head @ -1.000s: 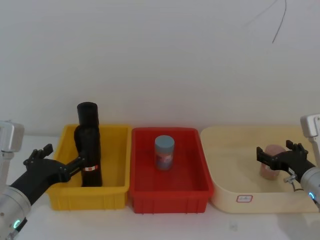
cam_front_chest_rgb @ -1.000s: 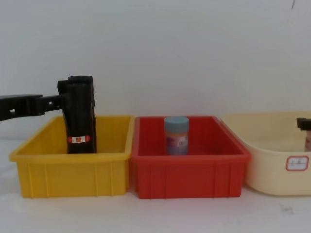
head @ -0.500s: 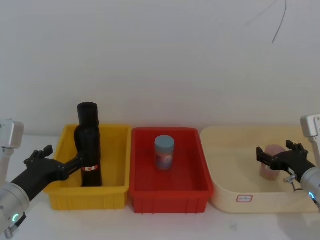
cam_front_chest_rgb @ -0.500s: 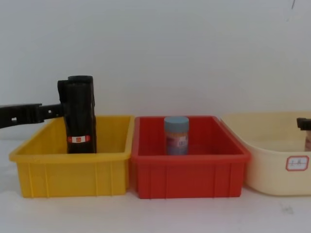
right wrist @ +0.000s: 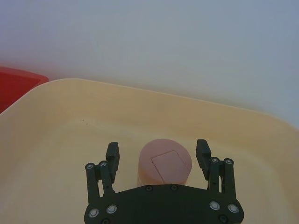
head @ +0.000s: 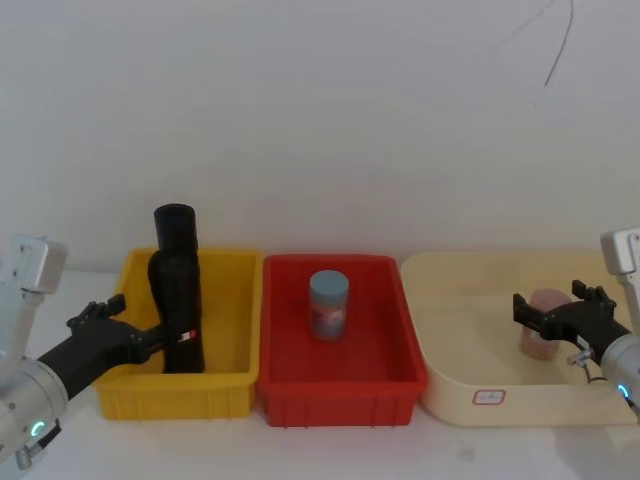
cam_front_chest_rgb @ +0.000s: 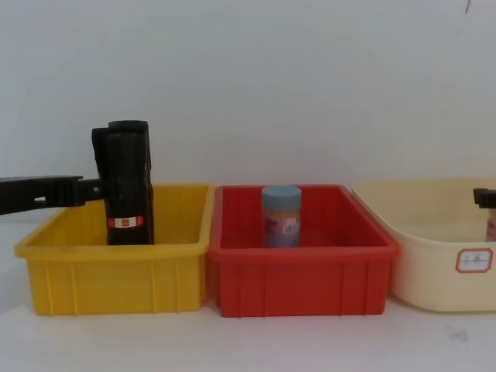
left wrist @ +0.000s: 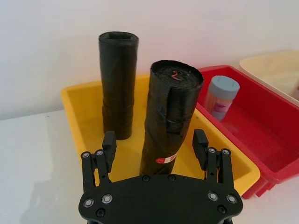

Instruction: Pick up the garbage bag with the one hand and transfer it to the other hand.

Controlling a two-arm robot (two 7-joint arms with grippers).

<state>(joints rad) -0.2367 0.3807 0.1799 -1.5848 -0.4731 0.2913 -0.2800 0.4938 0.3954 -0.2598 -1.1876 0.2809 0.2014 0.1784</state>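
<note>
My left gripper (left wrist: 155, 140) is spread open, one finger on each side of the garbage bag (left wrist: 170, 116) and not clamped on it (the wrist view shows space beside the roll). The bag stands upright in the yellow bin (head: 232, 262), its red-and-white band low on the roll, with a plain black roll (left wrist: 117, 74) standing near it, farther back. My right gripper (right wrist: 158, 151) hangs over the cream tub (right wrist: 56, 121), also spread open, its fingers flanking a pink jar (right wrist: 164, 164) but apart from it. A blue-lidded jar (head: 328, 305) stands in the red bin (head: 340, 385) between the other two containers.
</note>
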